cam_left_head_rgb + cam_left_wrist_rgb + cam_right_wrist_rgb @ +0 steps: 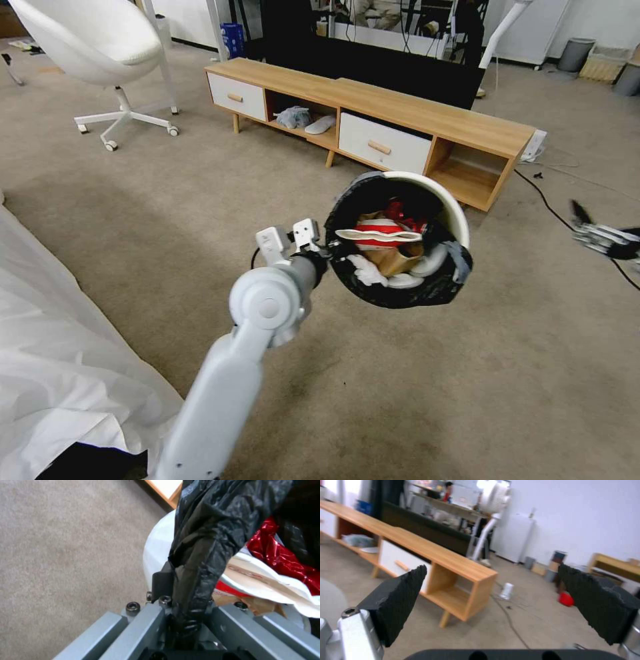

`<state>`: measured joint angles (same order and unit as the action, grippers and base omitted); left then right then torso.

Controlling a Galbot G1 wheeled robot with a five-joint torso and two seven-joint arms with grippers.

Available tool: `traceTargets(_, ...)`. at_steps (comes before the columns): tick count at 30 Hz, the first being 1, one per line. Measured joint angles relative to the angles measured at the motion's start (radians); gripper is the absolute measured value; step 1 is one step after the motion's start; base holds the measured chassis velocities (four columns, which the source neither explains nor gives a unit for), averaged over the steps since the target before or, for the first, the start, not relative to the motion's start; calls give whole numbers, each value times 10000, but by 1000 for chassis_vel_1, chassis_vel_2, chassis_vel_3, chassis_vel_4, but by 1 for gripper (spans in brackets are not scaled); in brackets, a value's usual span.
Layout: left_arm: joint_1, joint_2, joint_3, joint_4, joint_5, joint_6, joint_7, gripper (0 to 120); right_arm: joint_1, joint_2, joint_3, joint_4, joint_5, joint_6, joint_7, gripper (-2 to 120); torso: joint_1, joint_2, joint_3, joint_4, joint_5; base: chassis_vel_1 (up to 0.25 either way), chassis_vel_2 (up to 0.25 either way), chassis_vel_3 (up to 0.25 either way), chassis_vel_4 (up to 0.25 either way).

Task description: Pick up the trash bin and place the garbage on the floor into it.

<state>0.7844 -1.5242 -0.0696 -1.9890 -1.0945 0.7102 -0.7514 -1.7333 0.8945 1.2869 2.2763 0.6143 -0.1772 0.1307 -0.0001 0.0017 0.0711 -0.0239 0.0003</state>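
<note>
My left gripper [328, 252] is shut on the rim of the trash bin [450, 207], a small white round bin lined with a black bag, held above the carpet and tilted toward me. Inside it lies the garbage [385, 240]: a red-white wrapper, brown paper and white tissues. In the left wrist view the black bag over the trash bin's rim [196, 580] is pinched between the jaws, with the white wall of the bin on one side and the garbage [283, 555] on the other. My right gripper [587, 230] is at the right edge, and it stands open [493, 600] with nothing between its pads.
A long low wooden TV cabinet [373, 117] with white drawers stands just behind the bin. A white swivel chair [93, 47] is at the back left. A white sheet [60, 360] covers the near left. A black cable [553, 210] runs over the carpet at the right.
</note>
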Motion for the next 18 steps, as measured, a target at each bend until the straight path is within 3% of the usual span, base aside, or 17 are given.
traceTargets(5, 353, -564, 172, 82, 856, 193, 298, 0, -754, 1515, 781, 502, -774, 436, -663, 100, 0, 0, 0, 4, -2, 0, 0, 0, 0)
traceTargets(8, 438, -658, 194, 82, 980, 219, 375, 0, -837, 2024, 827, 616, -928, 582, -723, 100, 0, 0, 0, 4, -3, 0, 0, 0, 0)
traceTargets(9, 582, -760, 260, 75, 1192, 245, 509, 0, -856, 2761, 848, 722, -1161, 789, -808, 100, 0, 0, -1, 0, -2, 0, 0, 0, 0)
traceTargets(10, 582, -760, 260, 75, 1192, 245, 509, 0, -856, 2761, 848, 722, -1161, 789, -808, 100, 0, 0, -1, 0, -2, 0, 0, 0, 0)
traceTargets(13, 813, -833, 439, 37, 1590, 264, 851, 0, -792, 3894, 829, 946, -1440, 1036, -908, 100, 0, 1, 0, 0, -2, 0, 0, 0, 0)
traceTargets(18, 907, -834, 460, 31, 1770, 268, 1012, 0, -764, 4389, 808, 1100, -1590, 1193, -1020, 100, 0, 0, 1, 6, -4, 0, 0, 0, 0)
